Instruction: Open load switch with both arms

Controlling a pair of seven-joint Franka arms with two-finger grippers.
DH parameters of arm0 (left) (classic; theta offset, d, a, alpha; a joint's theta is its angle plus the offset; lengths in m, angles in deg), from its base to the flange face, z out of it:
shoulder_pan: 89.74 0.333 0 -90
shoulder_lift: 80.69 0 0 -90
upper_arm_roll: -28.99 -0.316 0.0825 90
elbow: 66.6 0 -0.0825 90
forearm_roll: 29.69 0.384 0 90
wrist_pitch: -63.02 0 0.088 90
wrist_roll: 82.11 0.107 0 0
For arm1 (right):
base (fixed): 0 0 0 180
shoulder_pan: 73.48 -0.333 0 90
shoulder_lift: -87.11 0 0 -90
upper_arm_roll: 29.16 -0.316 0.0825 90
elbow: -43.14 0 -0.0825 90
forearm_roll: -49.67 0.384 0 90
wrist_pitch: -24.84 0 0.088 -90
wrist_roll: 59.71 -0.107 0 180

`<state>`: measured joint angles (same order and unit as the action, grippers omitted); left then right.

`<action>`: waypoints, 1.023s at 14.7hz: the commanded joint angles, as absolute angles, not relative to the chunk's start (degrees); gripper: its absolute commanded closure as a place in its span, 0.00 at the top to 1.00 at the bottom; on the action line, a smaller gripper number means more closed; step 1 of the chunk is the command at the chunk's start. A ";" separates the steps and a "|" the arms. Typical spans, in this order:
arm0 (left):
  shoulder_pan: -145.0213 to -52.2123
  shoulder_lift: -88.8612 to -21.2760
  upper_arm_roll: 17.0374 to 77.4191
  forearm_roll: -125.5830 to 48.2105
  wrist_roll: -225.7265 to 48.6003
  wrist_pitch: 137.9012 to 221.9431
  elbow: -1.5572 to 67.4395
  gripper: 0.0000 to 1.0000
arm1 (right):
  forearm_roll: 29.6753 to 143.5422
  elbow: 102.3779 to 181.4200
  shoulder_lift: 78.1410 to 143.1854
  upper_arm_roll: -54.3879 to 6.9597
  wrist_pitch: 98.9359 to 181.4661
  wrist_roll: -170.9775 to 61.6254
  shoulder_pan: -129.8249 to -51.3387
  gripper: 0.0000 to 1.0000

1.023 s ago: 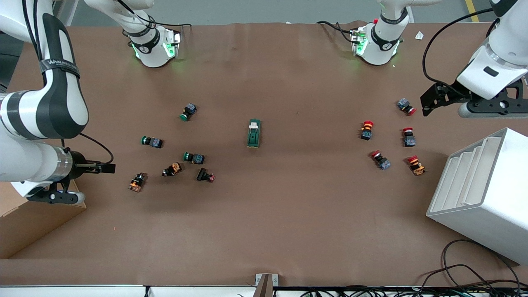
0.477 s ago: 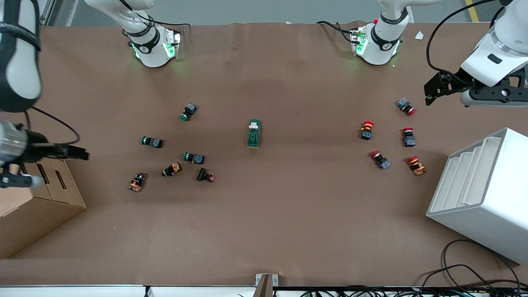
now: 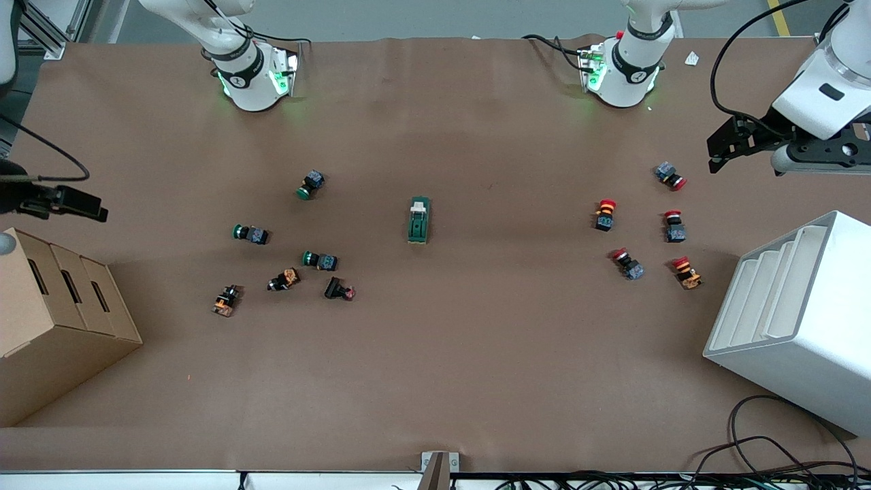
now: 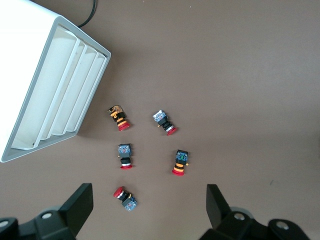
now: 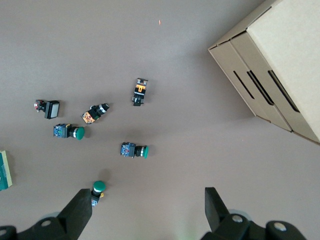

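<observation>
The load switch (image 3: pixel 419 220) is seen lying flat at the middle of the table (image 3: pixel 435 381), its white tab at the end toward the robots' bases, untouched by either gripper. A sliver of it is also caught at the edge of the right wrist view (image 5: pixel 4 171).

The left gripper (image 3: pixel 722 144) is held in the air at the left arm's end of the table, over bare tabletop just beside the red-capped buttons and the white rack; its fingers (image 4: pixel 80 205) are spread wide, with nothing between them. The left arm (image 3: pixel 827 88) is bent in from the edge of the front view, its wrist turned so that the camera looks straight down.

The right gripper (image 3: pixel 68 202) is held in the air at the right arm's end of the table, above the cardboard box; its fingers (image 5: pixel 79 212) are likewise spread wide and nothing is grasped. The base, lower arm, wrist and a cable of the right arm are visible in the front view.

Five red-capped push buttons (image 3: pixel 605 214) are counted, scattered toward the left arm's end. Three green-capped push buttons (image 3: pixel 318 259) are counted toward the right arm's end, together with two orange-bodied parts (image 3: pixel 225 300) and one black part (image 3: pixel 338 290) lying near them.

One white rack (image 3: pixel 793 320) with stepped slots is set at the left arm's end, and one cardboard box (image 3: pixel 54 320) with three slots at the right arm's end.
</observation>
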<state>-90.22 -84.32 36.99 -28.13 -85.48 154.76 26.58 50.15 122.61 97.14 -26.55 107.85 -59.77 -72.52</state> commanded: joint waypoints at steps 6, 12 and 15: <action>-89.74 -81.92 36.90 -30.48 -82.73 152.23 23.23 1.00 | 49.94 133.21 86.95 -26.70 110.71 -60.50 -73.48 1.00; -86.58 -81.92 36.99 -32.95 -81.76 151.44 23.05 1.00 | 49.32 137.53 82.80 -26.70 111.77 -60.24 -73.48 1.00; -86.93 -82.01 37.42 -31.37 -81.94 151.44 22.97 1.00 | 49.32 137.62 82.63 -26.70 111.07 -60.24 -73.57 1.00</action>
